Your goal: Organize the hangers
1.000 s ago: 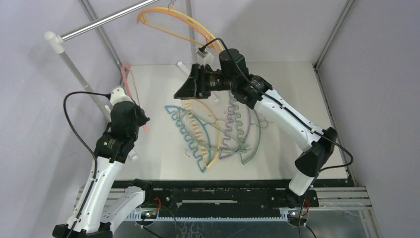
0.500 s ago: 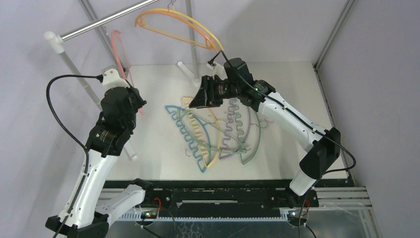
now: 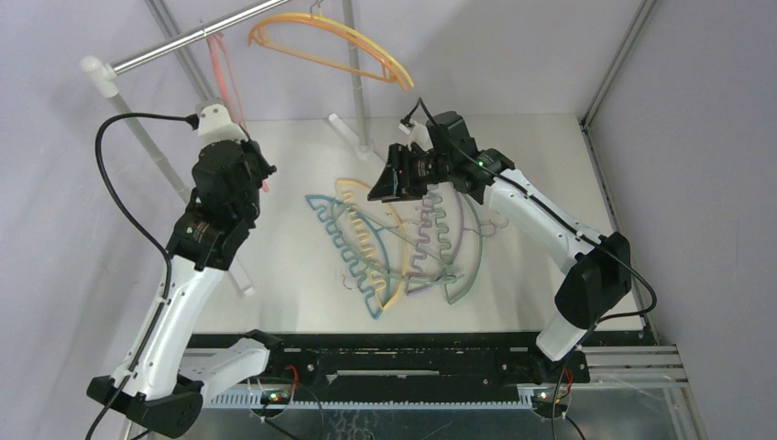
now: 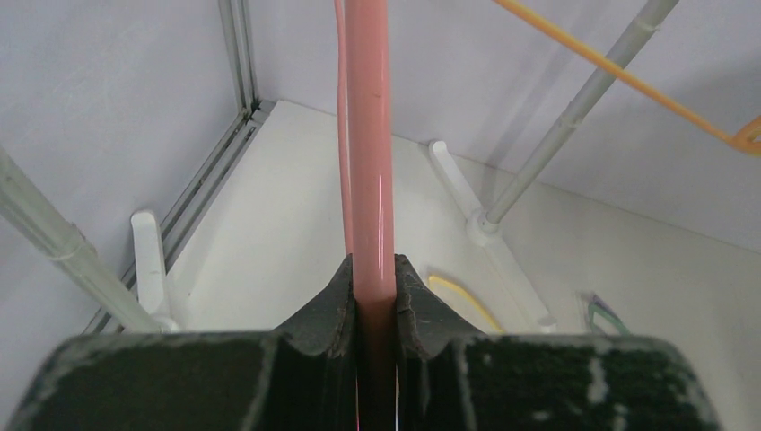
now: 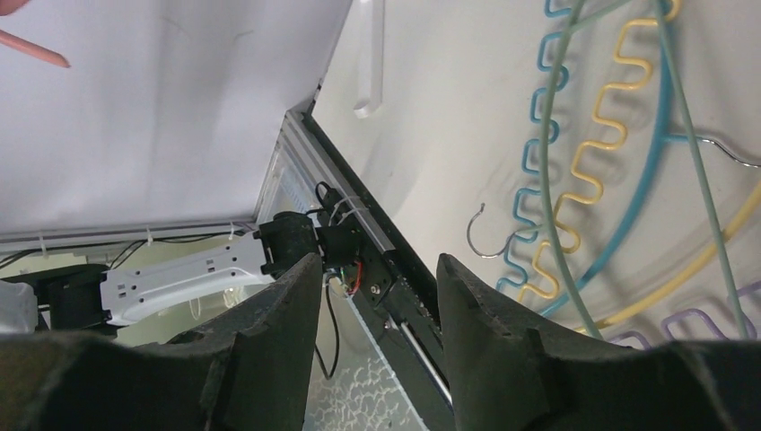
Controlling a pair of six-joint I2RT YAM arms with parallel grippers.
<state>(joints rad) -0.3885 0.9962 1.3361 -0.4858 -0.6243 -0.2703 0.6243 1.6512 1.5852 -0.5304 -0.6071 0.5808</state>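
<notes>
**A:** Pink plastic, smooth and glossy: the pink hanger (image 4: 368,162) is a thin rounded bar rising straight out of the left gripper (image 4: 374,268). The jaws are pinched tight on it, and their black pads look rough and scuffed.

**B:** Where is that from overhead?

**A:** Around 10 o'clock. Its upper end reaches the silver metal rail (image 3: 183,38), but I cannot tell whether it touches.

**B:** And the other hangers?

**A:** At 12 o'clock an orange hanger (image 3: 357,57) hangs from the rail, its wire hook cut off by the frame's top edge. Its arched outline looks doubled, so it may be one or two. The rest lie tangled at the centre of the white tabletop (image 3: 293,147). I count four colours there. The teal hanger (image 3: 371,307), the yellow hanger (image 3: 396,289) and the purple hanger (image 3: 423,236) all have wavy edges. The green hanger (image 3: 474,261) has a wavy edge too. The overlaps hide the exact number.

**B:** The right gripper (image 5: 377,269)?

**A:** It hovers over the pile's 12 o'clock edge. Its jaws are about half open, with nothing between them.
</notes>
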